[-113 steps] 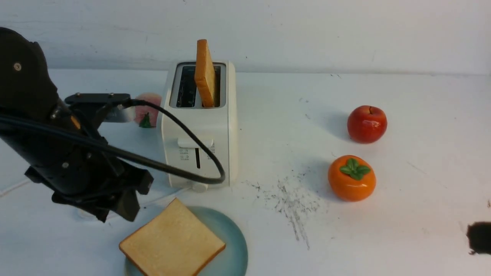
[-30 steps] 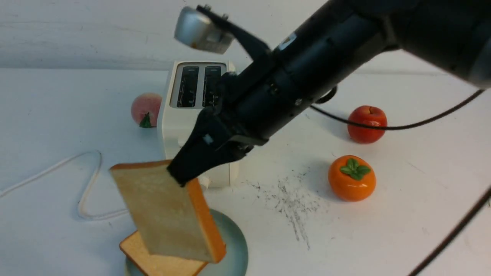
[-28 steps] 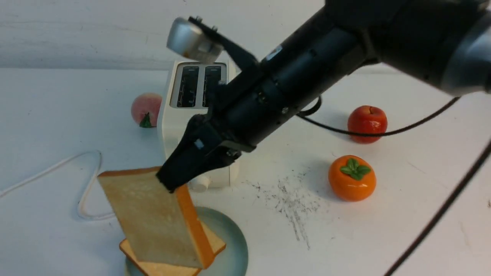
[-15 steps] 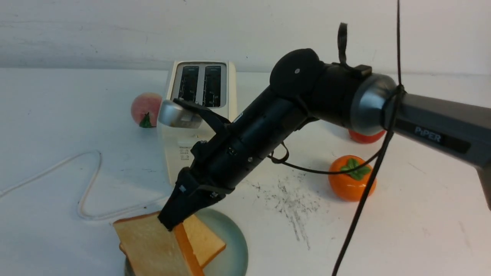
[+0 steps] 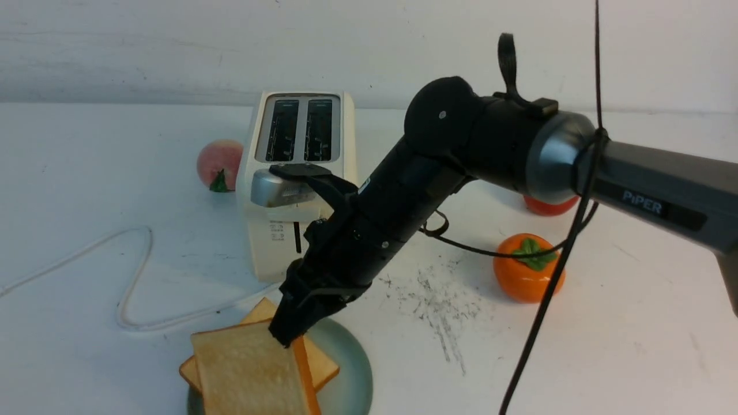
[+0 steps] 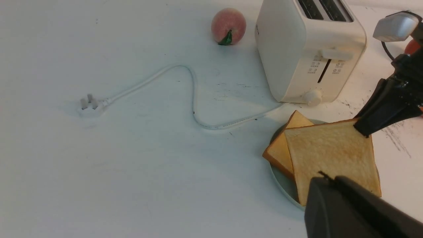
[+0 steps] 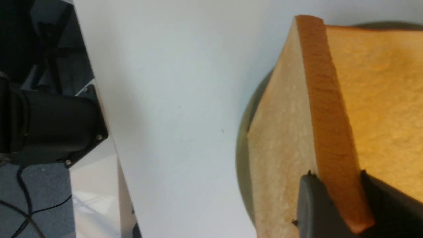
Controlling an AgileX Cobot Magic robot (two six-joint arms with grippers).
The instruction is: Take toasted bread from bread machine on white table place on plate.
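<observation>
We see our right pincer [image 7: 336, 177] straddling the upper toast slice [image 5: 248, 369], whether gripping it we cannot tell, over the lower toast slice [image 5: 324, 363] on the plate [image 5: 358, 380], our left pincer [image 6: 330, 179] pressed together.

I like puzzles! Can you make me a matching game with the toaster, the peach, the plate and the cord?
Things:
1. toaster
2. peach
3. plate
4. cord

Clues:
A. pink, with a green leaf
B. has two empty slots
C. white, curving across the table
D. round, with toast over it

Pairs: 1-B, 2-A, 3-D, 4-C
</observation>
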